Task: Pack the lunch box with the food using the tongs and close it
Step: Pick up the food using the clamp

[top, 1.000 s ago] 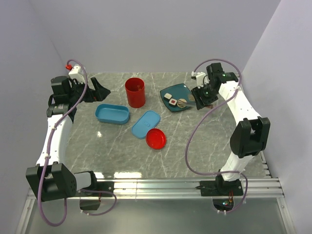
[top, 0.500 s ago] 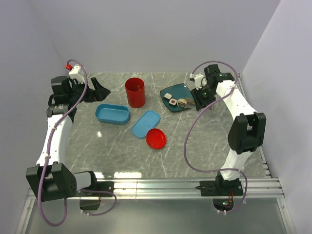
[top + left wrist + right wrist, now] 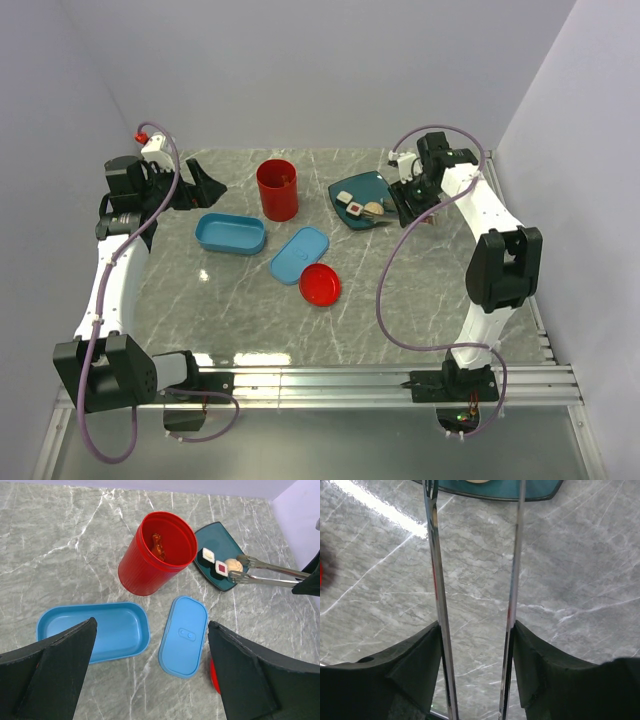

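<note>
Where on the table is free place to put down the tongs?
The near half of the table is bare, in front of the red dish and lid. Crowded: lunch box, red cup, plate with tongs along the far side.

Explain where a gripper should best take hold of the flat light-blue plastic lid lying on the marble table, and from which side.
Likely from straight above, jaws across the short width at mid-length: the flat light-blue plastic lid lies flat with straight, parallel long edges. Avoid its near end, beside the round red dish.
</note>
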Controlling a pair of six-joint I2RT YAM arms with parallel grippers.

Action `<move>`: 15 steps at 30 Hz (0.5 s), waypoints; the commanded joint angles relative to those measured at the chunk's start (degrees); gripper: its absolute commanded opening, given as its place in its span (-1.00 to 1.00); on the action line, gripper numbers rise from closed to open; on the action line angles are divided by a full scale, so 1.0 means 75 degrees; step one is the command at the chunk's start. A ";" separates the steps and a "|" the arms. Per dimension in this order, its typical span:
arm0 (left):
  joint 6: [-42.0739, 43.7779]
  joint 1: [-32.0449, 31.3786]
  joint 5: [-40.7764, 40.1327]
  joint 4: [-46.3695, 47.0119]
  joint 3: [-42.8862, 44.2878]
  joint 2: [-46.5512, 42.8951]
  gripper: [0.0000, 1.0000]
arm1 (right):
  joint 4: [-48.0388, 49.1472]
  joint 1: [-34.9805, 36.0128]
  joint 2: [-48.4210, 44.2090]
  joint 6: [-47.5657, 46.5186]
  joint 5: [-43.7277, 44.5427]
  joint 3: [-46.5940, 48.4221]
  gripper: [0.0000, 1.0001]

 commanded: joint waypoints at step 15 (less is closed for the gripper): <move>0.0007 0.0022 0.0170 0.0037 0.0269 -0.0034 0.99 | 0.0286 -0.0051 -0.0834 -0.0276 0.0359 0.0261 -0.20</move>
